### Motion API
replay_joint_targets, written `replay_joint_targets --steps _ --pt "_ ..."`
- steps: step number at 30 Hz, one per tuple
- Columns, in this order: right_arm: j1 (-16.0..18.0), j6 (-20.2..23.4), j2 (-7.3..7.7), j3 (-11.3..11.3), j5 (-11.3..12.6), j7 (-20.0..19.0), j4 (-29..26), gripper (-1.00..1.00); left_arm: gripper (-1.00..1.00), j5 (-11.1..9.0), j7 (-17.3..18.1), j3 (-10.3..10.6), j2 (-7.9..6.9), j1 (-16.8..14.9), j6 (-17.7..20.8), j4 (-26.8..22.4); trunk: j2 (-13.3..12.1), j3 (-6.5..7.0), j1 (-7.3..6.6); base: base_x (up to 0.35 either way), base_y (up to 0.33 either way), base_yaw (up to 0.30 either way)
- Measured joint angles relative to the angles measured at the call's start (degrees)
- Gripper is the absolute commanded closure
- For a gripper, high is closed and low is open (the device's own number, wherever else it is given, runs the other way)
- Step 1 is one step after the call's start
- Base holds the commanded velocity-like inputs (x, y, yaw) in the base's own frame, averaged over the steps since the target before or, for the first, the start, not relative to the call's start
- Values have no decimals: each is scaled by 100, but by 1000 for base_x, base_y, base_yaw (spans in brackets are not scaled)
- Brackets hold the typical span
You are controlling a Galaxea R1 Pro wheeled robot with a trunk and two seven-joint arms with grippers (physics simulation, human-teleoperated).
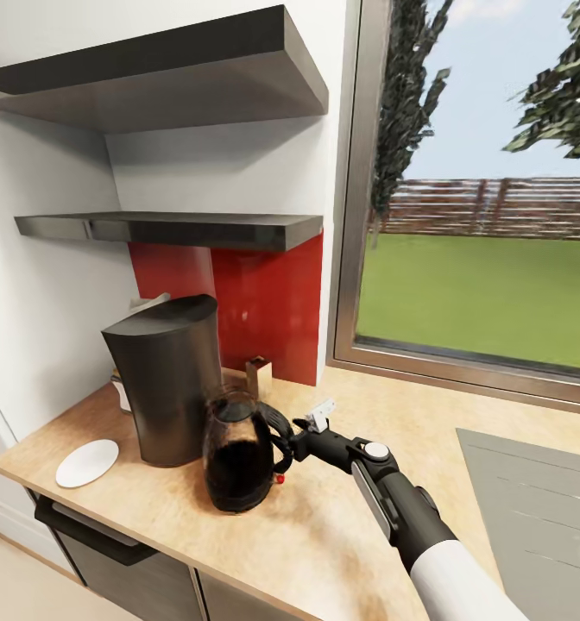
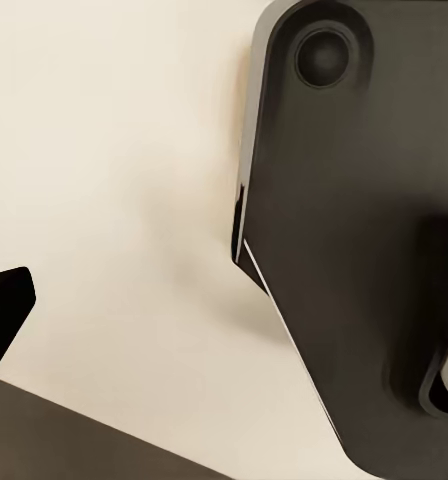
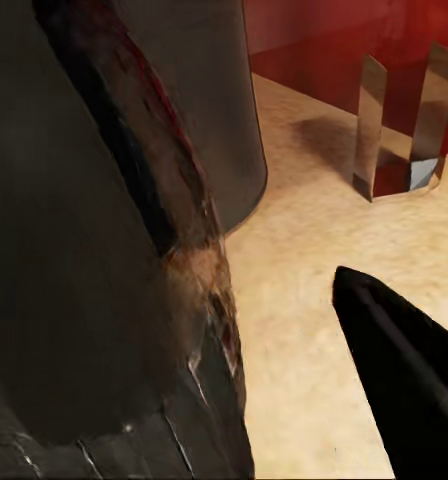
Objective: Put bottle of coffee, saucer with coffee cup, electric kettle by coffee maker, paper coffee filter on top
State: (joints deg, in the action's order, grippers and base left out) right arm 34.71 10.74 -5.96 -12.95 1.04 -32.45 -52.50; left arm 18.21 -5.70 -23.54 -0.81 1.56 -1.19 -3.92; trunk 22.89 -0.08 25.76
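Rounded clear-glass electric kettle point(image 1: 238, 461) with black loop handle stands at the tall dark-grey cylindrical coffee maker's point(image 1: 165, 379) four o'clock, touching it; right gripper point(image 1: 312, 431) at the handle, grip state unclear; right wrist view reveals glossy red backsplash point(image 3: 334, 45)

I am finding nothing readable anywhere; no words, brands, numbers or signs are showing on the coffee maker point(image 1: 167, 379); the kettle point(image 1: 238, 457) is carrying no lettering that I can make out; the saucer point(image 1: 86, 462) is plain white; the small open holder by the red wall is too small and blurred for any label text to be read; my right arm is bearing no markings either.
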Motion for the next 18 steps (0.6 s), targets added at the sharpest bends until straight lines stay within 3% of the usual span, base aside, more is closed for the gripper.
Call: replay_joint_targets --steps 18 --pt "0 -66 0 -3 -1 -1 1 -100 -100 0 0 -1 -2 0 6 0 0 0 0 0 0 0"
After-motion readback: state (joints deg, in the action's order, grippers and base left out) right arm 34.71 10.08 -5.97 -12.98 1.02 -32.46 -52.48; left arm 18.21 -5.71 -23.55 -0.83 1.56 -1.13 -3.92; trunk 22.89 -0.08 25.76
